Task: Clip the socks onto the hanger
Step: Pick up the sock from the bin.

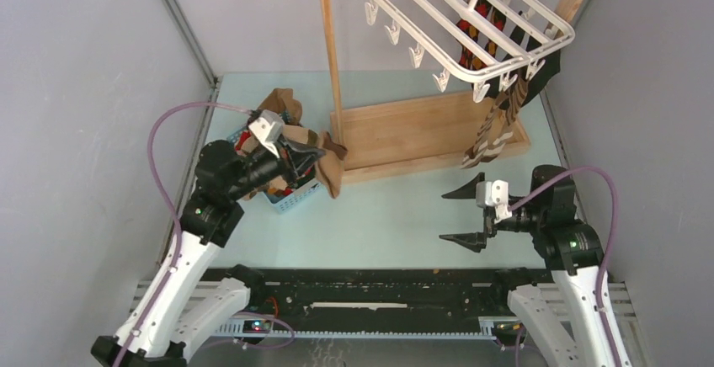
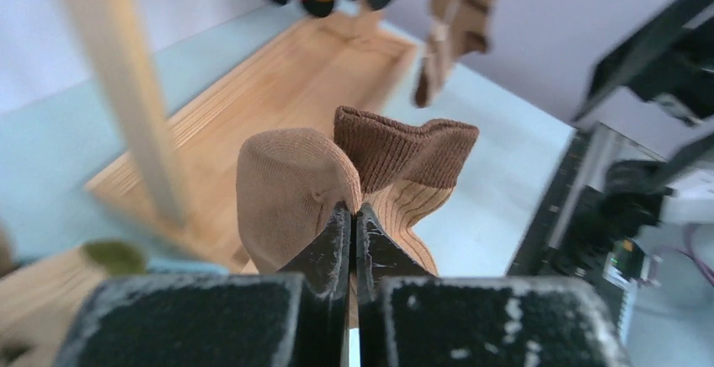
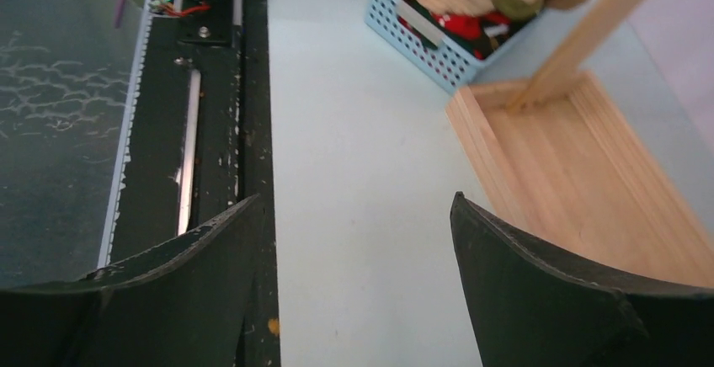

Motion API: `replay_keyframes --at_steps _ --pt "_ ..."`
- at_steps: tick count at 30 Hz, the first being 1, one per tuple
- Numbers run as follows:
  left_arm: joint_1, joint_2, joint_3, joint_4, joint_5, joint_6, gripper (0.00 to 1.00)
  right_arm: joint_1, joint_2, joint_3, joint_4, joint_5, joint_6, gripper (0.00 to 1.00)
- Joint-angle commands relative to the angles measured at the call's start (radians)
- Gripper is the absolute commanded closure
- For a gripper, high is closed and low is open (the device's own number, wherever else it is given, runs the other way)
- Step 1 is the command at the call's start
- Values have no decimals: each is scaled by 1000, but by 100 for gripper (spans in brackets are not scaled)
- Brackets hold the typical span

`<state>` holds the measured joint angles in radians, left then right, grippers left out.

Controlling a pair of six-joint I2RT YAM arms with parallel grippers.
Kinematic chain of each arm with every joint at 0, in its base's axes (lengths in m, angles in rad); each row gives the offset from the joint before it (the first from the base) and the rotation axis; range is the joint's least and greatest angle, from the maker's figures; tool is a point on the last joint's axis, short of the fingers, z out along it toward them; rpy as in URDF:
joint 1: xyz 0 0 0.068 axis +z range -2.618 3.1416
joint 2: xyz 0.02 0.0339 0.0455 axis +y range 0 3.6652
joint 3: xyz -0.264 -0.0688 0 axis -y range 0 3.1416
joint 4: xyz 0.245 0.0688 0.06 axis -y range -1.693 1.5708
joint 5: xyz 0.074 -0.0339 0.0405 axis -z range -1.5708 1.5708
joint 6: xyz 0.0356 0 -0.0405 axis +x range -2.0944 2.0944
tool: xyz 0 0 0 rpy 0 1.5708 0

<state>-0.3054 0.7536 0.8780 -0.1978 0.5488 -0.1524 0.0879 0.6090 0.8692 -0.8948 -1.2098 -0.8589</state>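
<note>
My left gripper [image 1: 315, 157] is shut on a plain tan sock with a brown cuff [image 1: 330, 163] and holds it up beside the blue basket. In the left wrist view the fingertips [image 2: 340, 220] pinch the folded sock [image 2: 290, 186]. The white hanger [image 1: 438, 39] hangs from the wooden rail at the top right. On its right end hang a red-orange-black argyle sock [image 1: 478, 23], a black sock [image 1: 549, 74] and a brown striped sock [image 1: 492, 131]. My right gripper [image 1: 446, 215] is open and empty over the table, below the hanging socks; it also shows in the right wrist view [image 3: 354, 203].
A small blue mesh basket [image 1: 296, 199] with several more socks sits at the left, also in the right wrist view [image 3: 421, 47]. The wooden stand's base tray [image 1: 412, 131] and upright post [image 1: 333, 55] stand between the basket and the hanger. Grey walls close both sides.
</note>
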Motion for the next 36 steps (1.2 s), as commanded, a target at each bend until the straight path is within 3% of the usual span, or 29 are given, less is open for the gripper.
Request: replay_keyframes --at_steps 1,6,12,21,36 --pt "-173 29 -23 205 33 -13 100 180 -73 -40 349 135 299 11" --pt "-366 115 -47 391 -67 -76 100 344 -157 -149 539 342 523 12" --pt "-469 221 -77 556 -110 -138 100 271 -169 -178 658 467 757 16" --pt "-516 286 -89 671 -184 -185 100 171 -185 -209 769 401 981 18" --pt "-559 366 -26 677 -173 -200 100 308 -58 -217 1045 538 1113 24"
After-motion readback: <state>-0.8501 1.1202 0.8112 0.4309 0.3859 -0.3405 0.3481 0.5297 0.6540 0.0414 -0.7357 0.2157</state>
